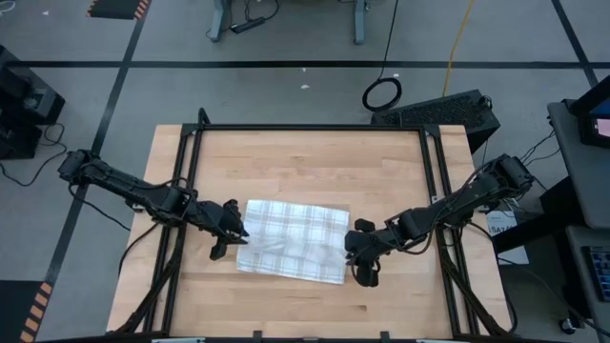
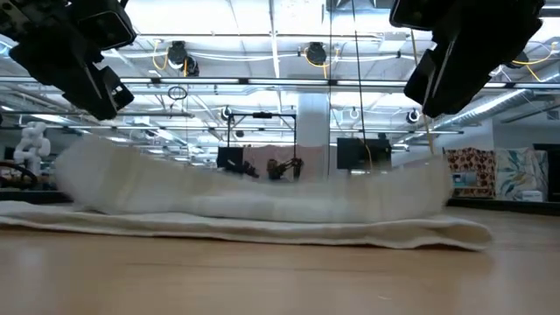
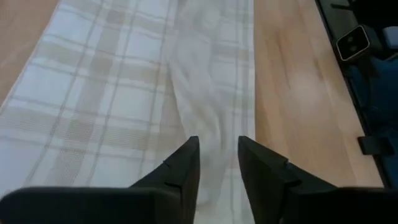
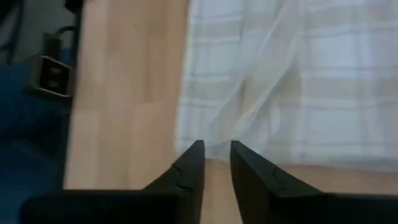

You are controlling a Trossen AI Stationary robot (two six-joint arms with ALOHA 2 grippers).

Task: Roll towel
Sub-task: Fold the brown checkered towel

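Observation:
The white checked towel [image 1: 294,239] lies spread on the wooden table, its near long edge turned over into a loose, low roll [image 2: 262,192]. My left gripper [image 1: 232,232] hovers above the towel's left end, its fingers a little apart over the roll [image 3: 211,93]. My right gripper [image 1: 358,251] hovers above the towel's right end, its fingers a little apart over the near right corner [image 4: 205,134]. In the low view both grippers, left [image 2: 87,66] and right [image 2: 455,61], stand clear above the cloth.
The bare wooden table top [image 1: 305,162] stretches beyond the towel to the far edge, and a strip [image 1: 286,305] lies in front of it. A black metal frame [image 1: 310,128] runs along the table's far and side edges.

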